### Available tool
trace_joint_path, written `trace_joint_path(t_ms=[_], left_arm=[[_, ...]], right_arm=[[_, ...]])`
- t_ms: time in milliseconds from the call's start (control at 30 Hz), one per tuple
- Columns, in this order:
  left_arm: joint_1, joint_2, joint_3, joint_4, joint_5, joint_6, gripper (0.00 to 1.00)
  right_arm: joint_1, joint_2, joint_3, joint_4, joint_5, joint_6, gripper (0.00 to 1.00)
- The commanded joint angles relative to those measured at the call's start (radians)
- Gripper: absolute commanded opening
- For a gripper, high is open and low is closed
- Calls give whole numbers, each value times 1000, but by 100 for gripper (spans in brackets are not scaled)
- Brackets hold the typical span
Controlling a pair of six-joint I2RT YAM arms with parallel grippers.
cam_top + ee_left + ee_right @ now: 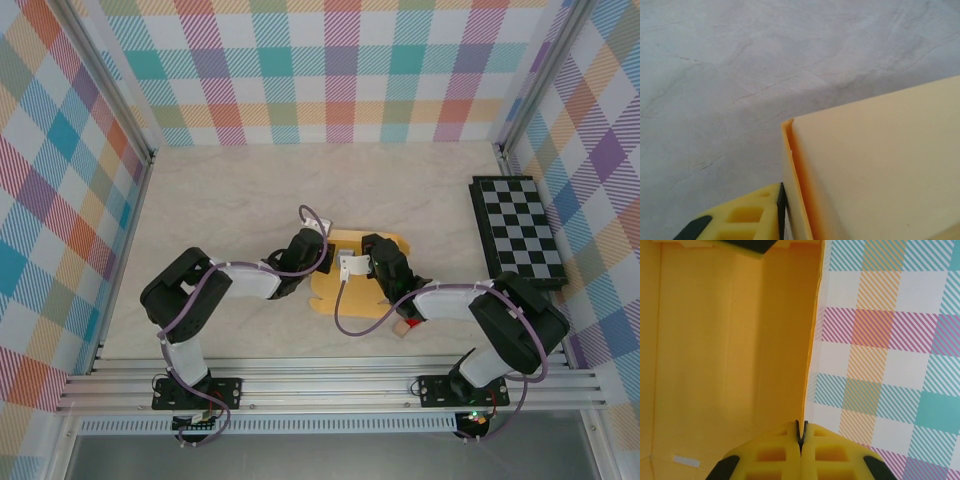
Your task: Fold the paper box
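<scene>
nearest us, the right gripper (801, 434) is pinched tight on the top edge of a standing wall of the paper box (322, 290), with the box's orange inside open beside it. the left gripper (314, 263) meets the box from the other side. one yellow finger (747, 216) lies against a doubled outer wall, but we cannot tell whether that tool is closed on it. the box sits mid-table (250, 190) between the two arms, just beyond a small red block (405, 325). we judge the fold partly done: at least two walls are up, yet the carton is open and its far flaps (385, 238) look loose. further right lies the checkered board (520, 235).
</scene>
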Motion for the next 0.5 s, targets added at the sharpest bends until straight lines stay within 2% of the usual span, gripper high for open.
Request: trace_joint_path(t_ms=[0,100,133,267,400,467], left_arm=[[-15,22,29,-72,-77,35,10],[-19,31,39,-101,-150,51,0],[-23,37,42,-108,-171,72,0],[-33,50,31,-90,-221,149,0],[-34,30,-6,-33,-246,176,0],[-33,25,-22,-2,-239,189,0]], right_arm=[[9,15,17,-80,-16,29,1],[5,-9,21,-76,-15,63,13],[2,-31,28,-104,-18,87,18],[-24,-191,99,-376,-104,301,38],[-96,-369,170,-602,-231,588,43],[-137,-431,216,-719,-339,723,44]])
